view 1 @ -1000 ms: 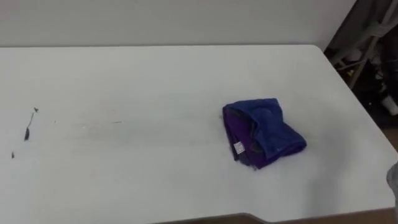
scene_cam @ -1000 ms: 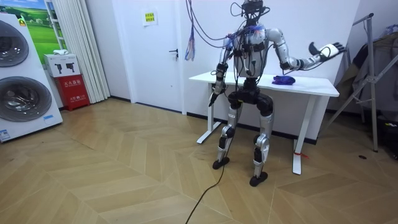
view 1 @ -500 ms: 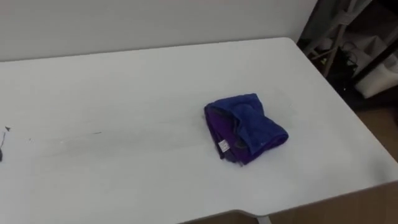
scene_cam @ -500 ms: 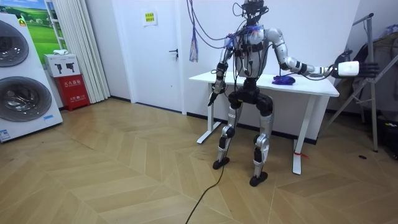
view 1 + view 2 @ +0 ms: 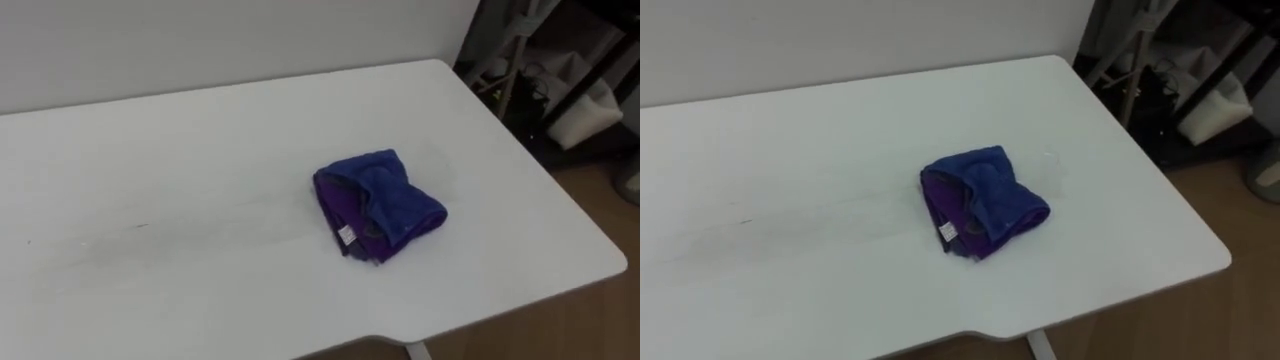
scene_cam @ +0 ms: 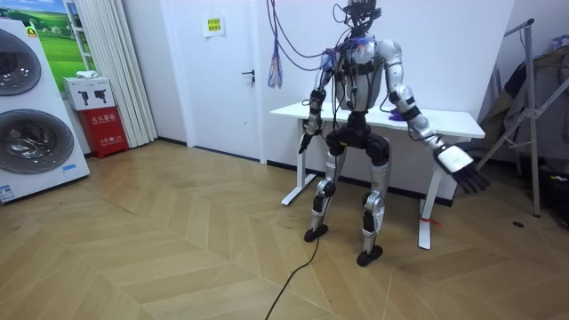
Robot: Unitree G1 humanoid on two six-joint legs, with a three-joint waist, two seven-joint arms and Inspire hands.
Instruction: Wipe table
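A crumpled blue and purple cloth [image 5: 378, 203] lies on the white table [image 5: 150, 130], right of its middle, with no hand on it. A faint smeared streak [image 5: 150, 226] runs across the tabletop left of the cloth. In the room view I stand close against the table's near edge. My right hand [image 6: 462, 166] hangs out to the room view's right, below the tabletop and in front of the table's right end, fingers straight and spread. At hip height on the room view's left, my left hand [image 6: 305, 142] hangs down by my side.
A metal stand [image 5: 505, 60] and dark clutter with a pale bag [image 5: 585, 110] stand just beyond the table's right end. Washing machines [image 6: 31, 116] and a red box [image 6: 100, 116] are far off at the room view's left. The floor is wood parquet.
My right arm has swung from raised at shoulder height down to below the tabletop. The eye view has shifted to the right; the cloth has stayed where it was.
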